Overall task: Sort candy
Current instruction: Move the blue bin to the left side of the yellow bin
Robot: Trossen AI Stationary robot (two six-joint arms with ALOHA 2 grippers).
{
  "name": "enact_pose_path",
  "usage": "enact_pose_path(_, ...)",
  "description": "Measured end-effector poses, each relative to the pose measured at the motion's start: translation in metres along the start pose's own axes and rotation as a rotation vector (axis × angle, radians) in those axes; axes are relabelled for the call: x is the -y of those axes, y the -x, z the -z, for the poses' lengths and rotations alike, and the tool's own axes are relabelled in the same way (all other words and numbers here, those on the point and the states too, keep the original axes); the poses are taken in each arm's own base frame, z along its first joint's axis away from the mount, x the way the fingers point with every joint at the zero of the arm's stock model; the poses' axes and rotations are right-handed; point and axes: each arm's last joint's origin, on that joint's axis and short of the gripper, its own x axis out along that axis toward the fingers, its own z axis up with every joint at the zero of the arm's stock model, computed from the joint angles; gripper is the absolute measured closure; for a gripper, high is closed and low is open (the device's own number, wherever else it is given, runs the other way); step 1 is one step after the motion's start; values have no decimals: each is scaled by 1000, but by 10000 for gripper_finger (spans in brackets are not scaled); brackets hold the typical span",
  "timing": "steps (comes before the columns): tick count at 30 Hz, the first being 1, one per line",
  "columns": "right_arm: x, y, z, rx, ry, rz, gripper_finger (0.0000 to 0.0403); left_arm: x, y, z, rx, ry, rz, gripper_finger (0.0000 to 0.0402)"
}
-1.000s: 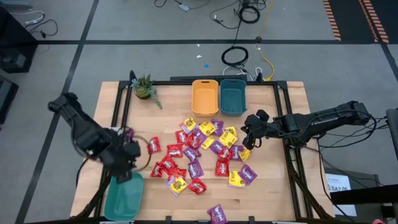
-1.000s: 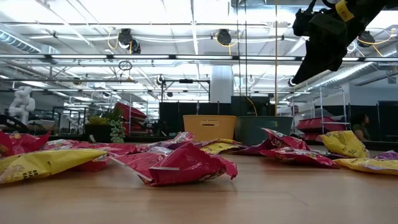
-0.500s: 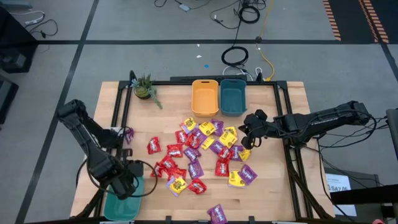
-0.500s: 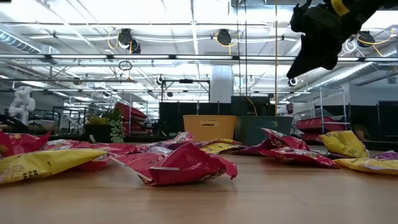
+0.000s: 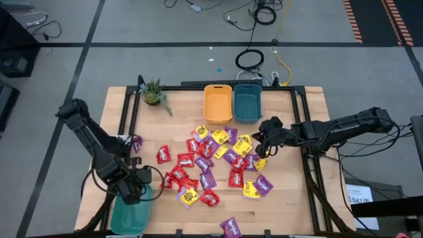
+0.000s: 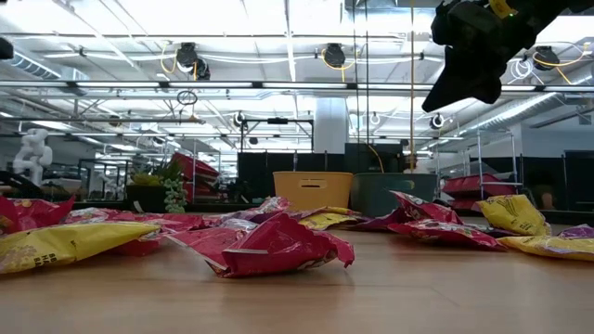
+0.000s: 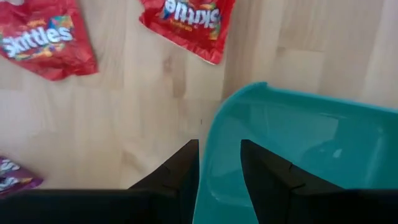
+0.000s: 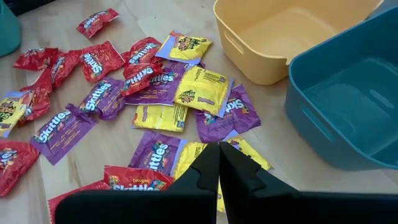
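Several red, purple and yellow candy packets [image 5: 211, 162] lie flat in a loose pile on the middle of the wooden table, also in the right wrist view [image 8: 155, 93]. My left gripper [image 5: 132, 188] points down at the far rim of a teal bin [image 5: 129, 215] at the near left. It is open, one finger outside the rim and one over the bin's inside [image 7: 219, 168]; nothing is between them but the rim [image 7: 214, 134]. My right gripper [image 5: 261, 142] hangs shut above the pile's right side [image 8: 219, 146], holding nothing.
An orange bin [image 5: 217, 104] and a second teal bin [image 5: 247, 102] stand side by side at the far edge. A small potted plant [image 5: 154, 92] is at the far left. One purple packet [image 5: 231, 227] lies alone near the front edge, another [image 5: 135, 141] by the left rail.
My left gripper has come down and toward the table's near edge, onto the far rim of the near-left teal bin, its fingers no wider or narrower. The bin has stayed put. My right gripper has tipped up slightly in place.
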Motion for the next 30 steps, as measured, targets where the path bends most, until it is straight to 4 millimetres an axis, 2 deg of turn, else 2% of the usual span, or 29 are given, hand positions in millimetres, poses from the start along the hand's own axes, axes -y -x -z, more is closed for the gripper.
enact_pose_path(22, 0, 0, -1, 7, -2, 1, 401, -21, -61, 20, -55, -29, 17, 280)
enact_pose_path(25, 0, 0, 0, 7, 0, 2, 401, -24, -65, 22, -73, -35, -3, 306)
enact_pose_path(30, 0, 0, 0, 6, 32, 2, 401, -23, -65, 23, -109, -21, 25, 387)
